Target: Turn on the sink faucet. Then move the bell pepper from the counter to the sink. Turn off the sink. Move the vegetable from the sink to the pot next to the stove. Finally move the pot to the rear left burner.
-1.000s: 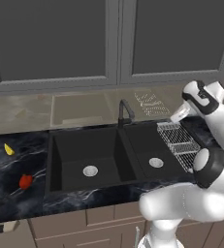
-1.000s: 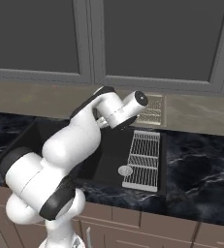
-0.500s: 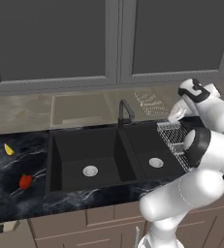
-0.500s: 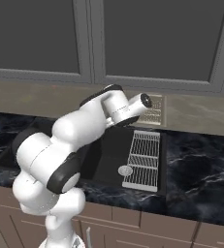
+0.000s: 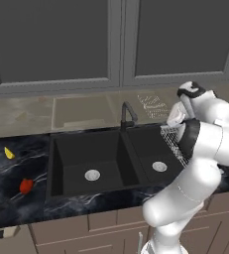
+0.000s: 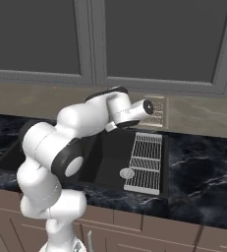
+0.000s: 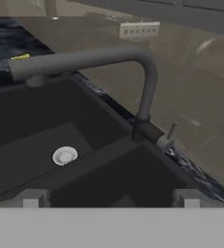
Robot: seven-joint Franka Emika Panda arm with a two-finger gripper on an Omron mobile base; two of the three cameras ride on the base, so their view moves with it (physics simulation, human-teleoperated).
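Note:
The dark grey gooseneck sink faucet (image 7: 143, 80) rises close ahead in the hand view, its small lever (image 7: 170, 131) at the base on the right. No water shows at the spout. My gripper (image 7: 108, 198) is open, fingertips wide apart, above the right basin and short of the faucet (image 5: 127, 115). The black double sink (image 5: 61, 149) lies below. On the black counter (image 5: 7, 198) left of the sink lies the red bell pepper (image 5: 26, 185). The pot and the stove are out of view.
A small yellow wedge (image 5: 8, 153) lies on the counter behind the pepper. A silver wire rack (image 6: 147, 162) covers the right side of the right basin. Grey wall cabinets (image 5: 116, 39) hang above the beige backsplash. A round silver drain (image 7: 64, 155) sits in the left basin.
My hand has moved left towards the faucet, and the arm's elbow has risen. The gripper stayed open. The pepper and the yellow wedge have not moved.

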